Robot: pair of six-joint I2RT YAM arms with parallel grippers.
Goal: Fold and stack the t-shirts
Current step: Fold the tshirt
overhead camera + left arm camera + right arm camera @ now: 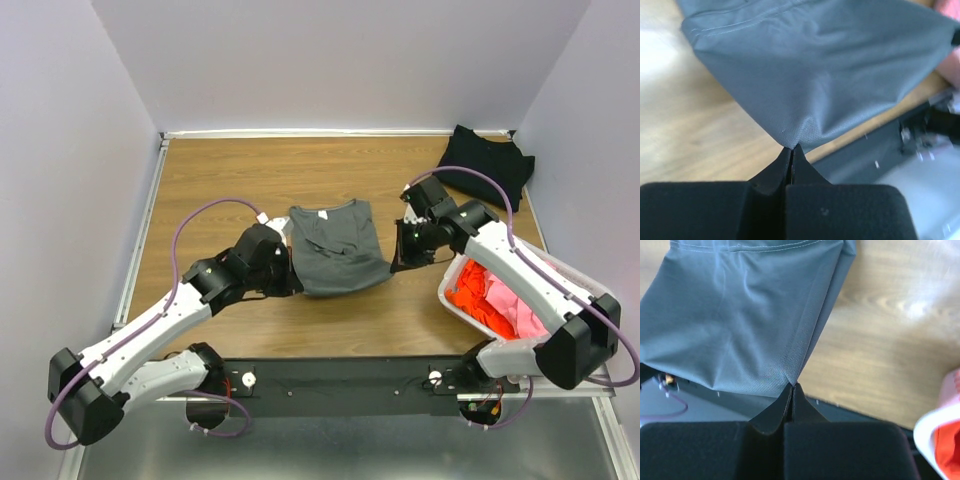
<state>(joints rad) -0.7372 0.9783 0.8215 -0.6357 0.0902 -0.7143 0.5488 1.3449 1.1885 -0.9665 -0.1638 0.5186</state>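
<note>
Status: task part-way, one garment in work. The dark grey t-shirt (333,248) lies mid-table (220,170) between the two arms, collar toward the far side, its sides apparently already turned in to a narrow panel. The left gripper (791,150) is pinched shut on the near left corner of the cloth, and the right gripper (792,386) is pinched shut on the near right corner, so the near hem is raised off the wood. This reads as the lengthwise fold, begun but not completed. A black t-shirt (487,162) sits at the far right corner in a compact heap; whether it is properly folded cannot be told. Outstanding: an orange t-shirt (478,300) and a pink t-shirt (515,312) lie bundled in the white basket (447,297) — unfolded. No stack exists yet.
</note>
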